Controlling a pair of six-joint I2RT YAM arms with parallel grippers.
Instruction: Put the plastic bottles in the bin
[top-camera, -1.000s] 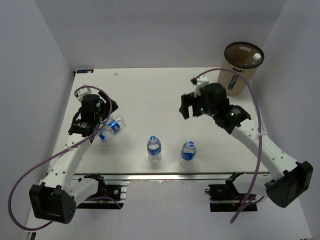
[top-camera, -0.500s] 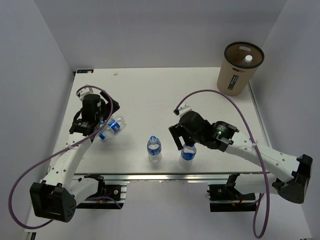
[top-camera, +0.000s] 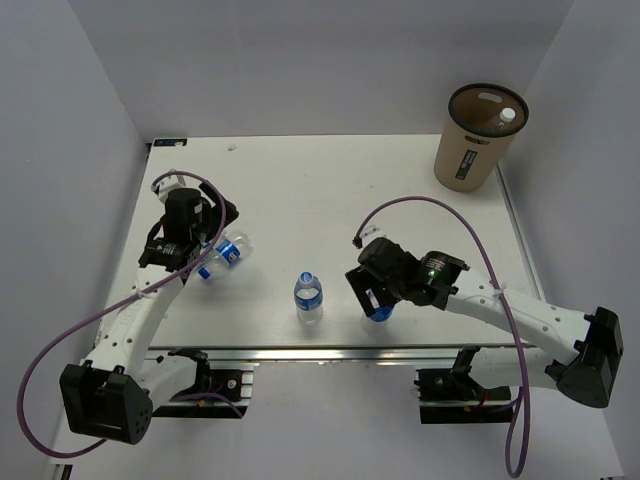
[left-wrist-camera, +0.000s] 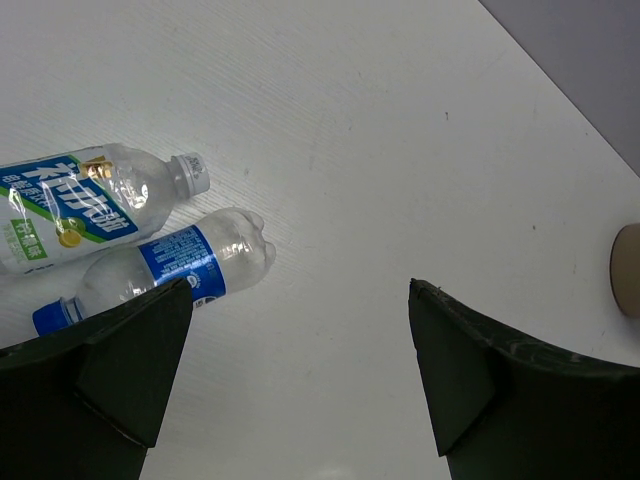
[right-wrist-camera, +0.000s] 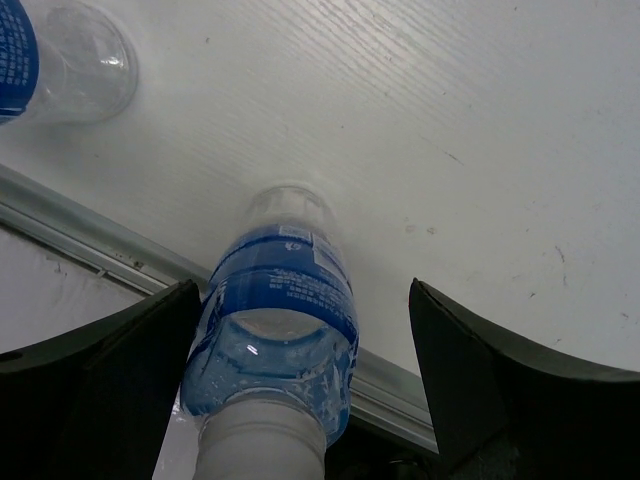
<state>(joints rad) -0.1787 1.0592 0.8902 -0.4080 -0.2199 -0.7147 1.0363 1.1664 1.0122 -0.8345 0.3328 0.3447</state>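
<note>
Right gripper (right-wrist-camera: 300, 295): jaws wide, straddling the upright bottle (right-wrist-camera: 282, 335) at 6 o'clock. Left gripper (left-wrist-camera: 298, 290): jaws wide, above two lying bottles (left-wrist-camera: 172, 264) at 9 o'clock. Bin (top-camera: 470, 150): 1 o'clock.

A: Bright, even light from above; the white desk (top-camera: 300, 180) shows only soft, faint shadows.
B: Agreed. Wrist views are crisp, though the nearest bottle cap (right-wrist-camera: 262, 445) looks slightly out of focus.

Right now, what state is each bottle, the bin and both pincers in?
Bin: upright, holds a bottle.
Binned bottle: inside bin.
Middle bottle: upright, capped.
Right bottle: upright, between open jaws.
Green-label bottle: lying, capped.
Lying blue-label bottle: lying, capped.
Left pincer: open, empty.
Right pincer: open, straddling right bottle.
</note>
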